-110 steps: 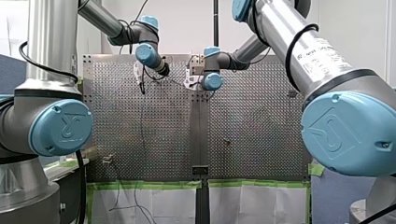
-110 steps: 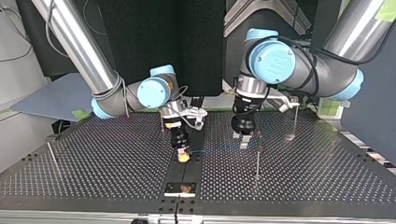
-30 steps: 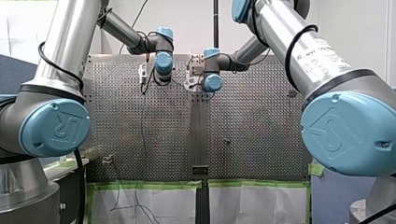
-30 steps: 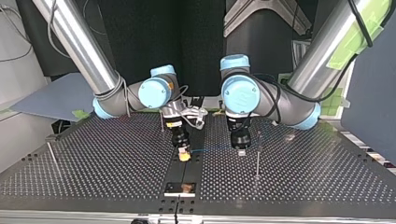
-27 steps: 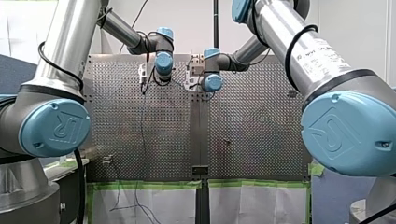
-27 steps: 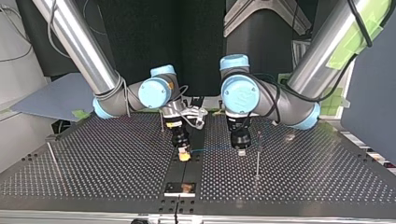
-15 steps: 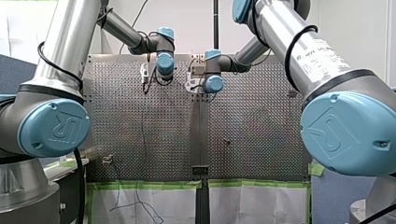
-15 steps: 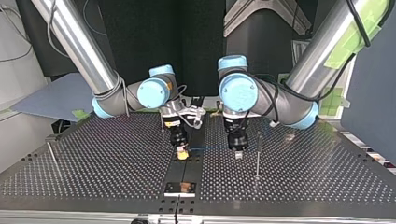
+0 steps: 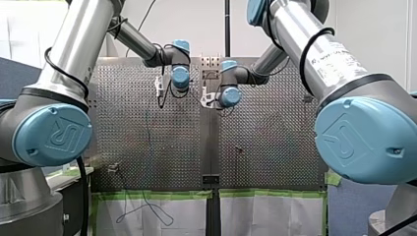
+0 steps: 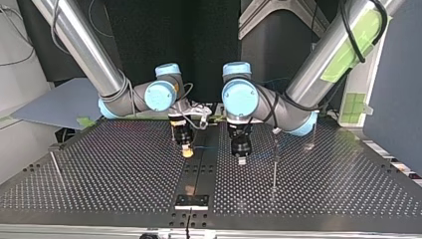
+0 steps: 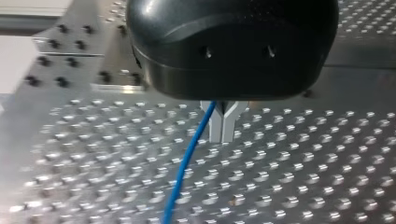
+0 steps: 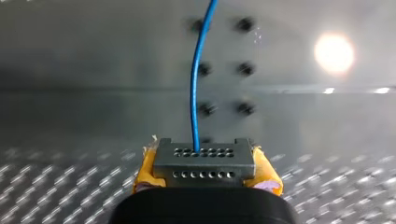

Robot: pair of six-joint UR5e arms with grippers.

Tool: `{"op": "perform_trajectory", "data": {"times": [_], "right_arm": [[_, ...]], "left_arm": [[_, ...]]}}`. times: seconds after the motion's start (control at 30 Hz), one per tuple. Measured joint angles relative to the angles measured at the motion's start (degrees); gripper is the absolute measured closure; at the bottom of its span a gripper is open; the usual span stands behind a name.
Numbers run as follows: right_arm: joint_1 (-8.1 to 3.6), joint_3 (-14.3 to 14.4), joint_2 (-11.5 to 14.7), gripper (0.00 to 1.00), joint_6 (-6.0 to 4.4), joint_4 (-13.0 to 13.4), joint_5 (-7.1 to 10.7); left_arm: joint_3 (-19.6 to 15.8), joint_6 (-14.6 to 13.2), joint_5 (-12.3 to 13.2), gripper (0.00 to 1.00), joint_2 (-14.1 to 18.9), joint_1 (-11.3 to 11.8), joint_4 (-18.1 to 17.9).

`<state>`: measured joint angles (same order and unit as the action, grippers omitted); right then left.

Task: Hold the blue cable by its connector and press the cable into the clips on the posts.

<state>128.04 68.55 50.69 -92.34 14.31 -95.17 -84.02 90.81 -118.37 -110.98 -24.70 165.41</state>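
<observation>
In the right wrist view my right gripper (image 12: 204, 175) is shut on the grey connector (image 12: 204, 161), which sits between its yellow pads (image 12: 144, 170). The thin blue cable (image 12: 196, 93) leaves the connector and runs ahead over the table. In the top view it spans from my right gripper (image 10: 187, 152) to my left gripper (image 10: 241, 160). In the left wrist view the metal fingers (image 11: 223, 128) are pressed together, and the blue cable (image 11: 184, 163) comes out at their base and trails away. A thin post (image 10: 273, 164) with a clip on top stands just beside my left gripper.
Another thin post (image 10: 55, 168) stands at the top view's far left. A small dark plate (image 10: 191, 200) lies on the centre seam near that view's bottom edge. Loose black wires (image 9: 142, 211) hang below the perforated table (image 10: 323, 189) in the front view.
Both grippers have moved to the top view's left, my right one also away from its camera, carrying connector and cable along. The left arm has swung further in over the table.
</observation>
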Motion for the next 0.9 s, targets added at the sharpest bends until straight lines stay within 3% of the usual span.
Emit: {"op": "perform_trajectory", "data": {"times": [0.3,0.53,0.9], "right_arm": [[-1.74,4.52,0.14,1.0,0.14,0.46,-1.06],[-2.94,7.58,0.43,1.0,0.25,1.14,-1.16],[-4.44,12.1,4.22,1.0,0.74,3.14,-1.01]], "left_arm": [[-0.1,1.62,-0.6,1.0,-3.05,-1.42,0.25],[-0.25,2.03,-0.79,1.0,-3.46,-2.28,0.03],[-1.03,1.75,-1.49,1.0,-6.74,-5.52,-2.41]]}}
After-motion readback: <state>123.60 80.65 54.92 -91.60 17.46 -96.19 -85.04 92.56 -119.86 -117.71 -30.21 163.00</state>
